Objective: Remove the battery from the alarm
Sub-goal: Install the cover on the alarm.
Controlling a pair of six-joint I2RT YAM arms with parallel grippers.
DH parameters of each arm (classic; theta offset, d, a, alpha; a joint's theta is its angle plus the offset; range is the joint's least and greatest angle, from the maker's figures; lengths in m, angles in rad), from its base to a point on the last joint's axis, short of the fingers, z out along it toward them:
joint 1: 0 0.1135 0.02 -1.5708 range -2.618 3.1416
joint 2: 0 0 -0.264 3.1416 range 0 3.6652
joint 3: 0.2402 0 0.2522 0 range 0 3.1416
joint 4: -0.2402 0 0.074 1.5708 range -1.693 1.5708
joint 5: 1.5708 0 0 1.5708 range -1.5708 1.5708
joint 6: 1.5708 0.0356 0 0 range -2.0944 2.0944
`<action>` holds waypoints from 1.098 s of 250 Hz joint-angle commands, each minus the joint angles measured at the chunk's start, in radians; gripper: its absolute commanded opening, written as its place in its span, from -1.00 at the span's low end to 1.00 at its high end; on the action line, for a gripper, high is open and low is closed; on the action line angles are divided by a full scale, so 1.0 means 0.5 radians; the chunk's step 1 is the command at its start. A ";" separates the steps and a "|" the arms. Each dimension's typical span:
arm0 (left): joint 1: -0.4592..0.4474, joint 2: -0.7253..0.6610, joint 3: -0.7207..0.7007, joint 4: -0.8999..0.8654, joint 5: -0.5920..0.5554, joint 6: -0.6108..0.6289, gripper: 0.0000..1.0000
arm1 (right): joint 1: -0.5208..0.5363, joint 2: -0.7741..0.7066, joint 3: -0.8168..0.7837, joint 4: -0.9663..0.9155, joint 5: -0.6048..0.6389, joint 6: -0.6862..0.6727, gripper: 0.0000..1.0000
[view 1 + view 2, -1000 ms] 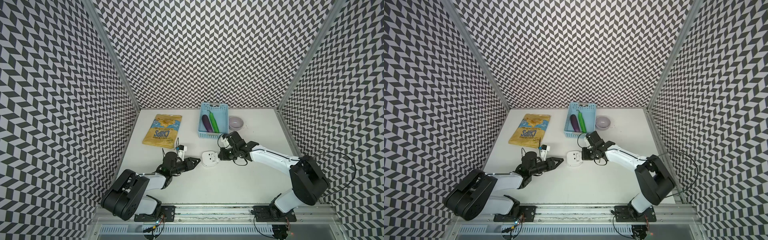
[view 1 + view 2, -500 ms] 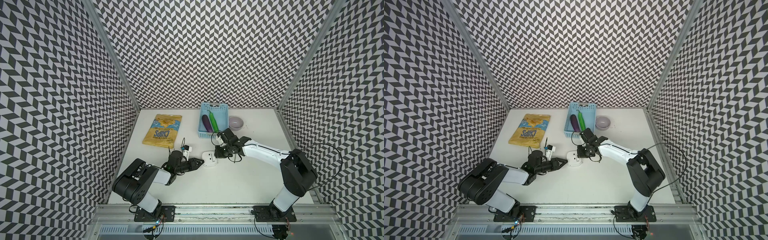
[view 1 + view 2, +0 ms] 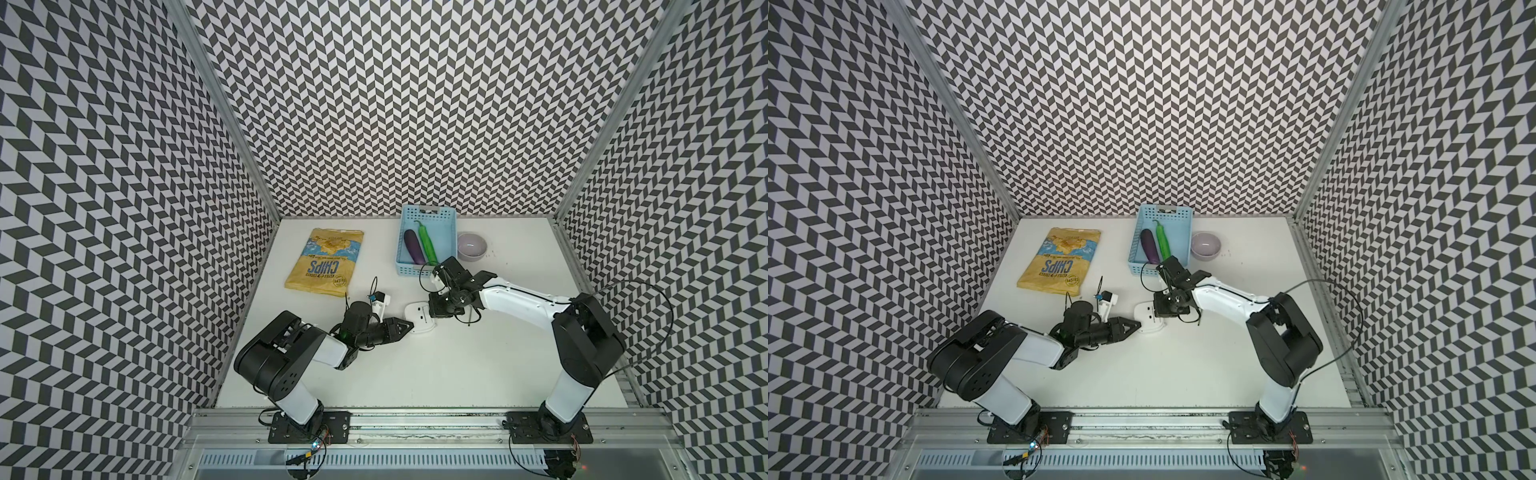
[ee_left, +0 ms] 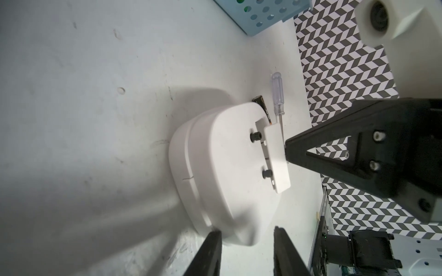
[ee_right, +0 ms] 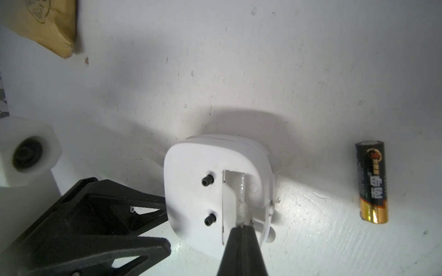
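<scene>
The right hand (image 5: 242, 230) is closed, fingers pressed together into a single point. That point sits at the mouth of the open battery bay (image 5: 241, 191) in the back of the alarm (image 5: 215, 191), touching the lid (image 5: 228, 208), which stands ajar along the bay's edge. The bay is empty. Two small black knobs (image 5: 207, 182) stick up from the back just beside the lid.

The alarm lies face down on the tabletop (image 3: 457, 365), plain white back up. The left hand (image 4: 246, 235) comes at it from the side opposite the right hand, low over the tabletop. Its fingers (image 4: 208, 258) are parted, with a rounded corner of the alarm between them. One fingertip meets the alarm's edge and the other shows a small gap, so I cannot tell whether it pinches.

The battery (image 5: 372, 184) is out of the alarm. It lies flat on the tabletop a little apart from it, on the side away from the left hand, black with a gold end. A little beyond the battery lies the screwdriver (image 4: 277, 95), clear handle pointing away from me and thin shaft toward me.

In both top views the two hands meet at the alarm near the middle of the tabletop. Behind them stands a blue basket (image 3: 428, 214) holding an eggplant (image 3: 413, 247) and a green vegetable (image 3: 428, 245). A lilac bowl (image 3: 471, 246) sits just beside the basket, and a chips bag (image 3: 326, 262) lies flat well to its other side
</scene>
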 commanded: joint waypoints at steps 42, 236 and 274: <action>-0.029 0.041 0.047 0.068 -0.022 -0.004 -0.27 | 0.012 0.083 0.130 -0.052 0.021 -0.060 -1.00; -0.031 0.054 0.047 0.074 -0.023 -0.011 -0.27 | -0.017 0.079 0.189 -0.131 0.037 -0.104 -1.00; -0.031 0.038 0.048 0.068 -0.027 -0.014 -0.20 | -0.020 0.078 0.191 -0.119 0.007 -0.107 -1.00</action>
